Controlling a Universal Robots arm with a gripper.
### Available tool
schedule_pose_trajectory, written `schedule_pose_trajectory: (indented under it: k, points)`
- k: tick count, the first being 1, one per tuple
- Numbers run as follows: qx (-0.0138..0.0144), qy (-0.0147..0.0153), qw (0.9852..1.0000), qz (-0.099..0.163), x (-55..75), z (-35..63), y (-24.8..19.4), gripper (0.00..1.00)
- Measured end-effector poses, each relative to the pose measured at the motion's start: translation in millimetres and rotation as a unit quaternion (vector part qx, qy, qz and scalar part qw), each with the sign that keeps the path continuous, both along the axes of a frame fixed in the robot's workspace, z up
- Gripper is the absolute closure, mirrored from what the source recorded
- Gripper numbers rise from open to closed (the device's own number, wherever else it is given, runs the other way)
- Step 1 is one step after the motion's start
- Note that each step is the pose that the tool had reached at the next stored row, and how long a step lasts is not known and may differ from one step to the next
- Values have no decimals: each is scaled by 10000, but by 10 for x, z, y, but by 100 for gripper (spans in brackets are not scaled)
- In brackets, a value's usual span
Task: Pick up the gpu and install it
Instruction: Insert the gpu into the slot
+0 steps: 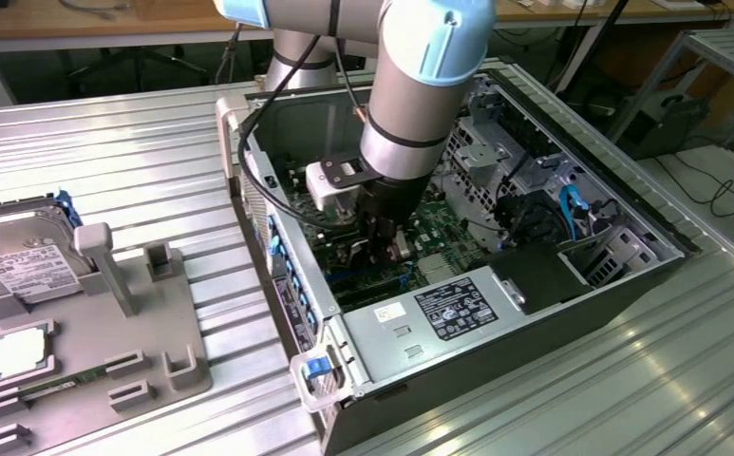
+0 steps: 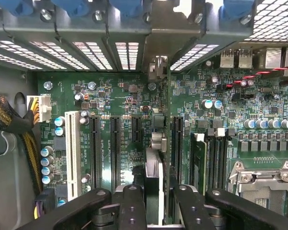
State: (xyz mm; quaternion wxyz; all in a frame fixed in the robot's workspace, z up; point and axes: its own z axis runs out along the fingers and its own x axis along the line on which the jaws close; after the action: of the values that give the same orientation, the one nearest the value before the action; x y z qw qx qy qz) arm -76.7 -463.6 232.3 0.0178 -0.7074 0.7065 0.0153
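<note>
Pinching the gpu (image 2: 156, 165) edge-on, your gripper (image 2: 152, 203) holds it over the motherboard (image 2: 110, 96) slots inside the pc case (image 1: 380, 332); if misaligned w/ slot, it can jam or bend.

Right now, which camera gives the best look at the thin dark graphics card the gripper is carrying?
The wrist view: the thin dark graphics card stands edge-on between the gripper fingers, over the green motherboard slots. The exterior view shows just a dark sliver beneath the arm, inside the open computer case.
</note>
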Motion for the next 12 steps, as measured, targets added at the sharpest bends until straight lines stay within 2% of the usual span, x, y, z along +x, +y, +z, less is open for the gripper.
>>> schedule_pose_trajectory:
  k: [3,9,10,11,12]
  points:
    - [-2,1,10000,0,-2,-54,8,72]
    - [4,-1,10000,0,-4,-60,10,72]
    - [21,-8,10000,-1,-3,-73,14,71]
    - [14,-5,10000,-1,-3,-70,13,71]
    - [10,-4,10000,-1,-4,-66,12,65]
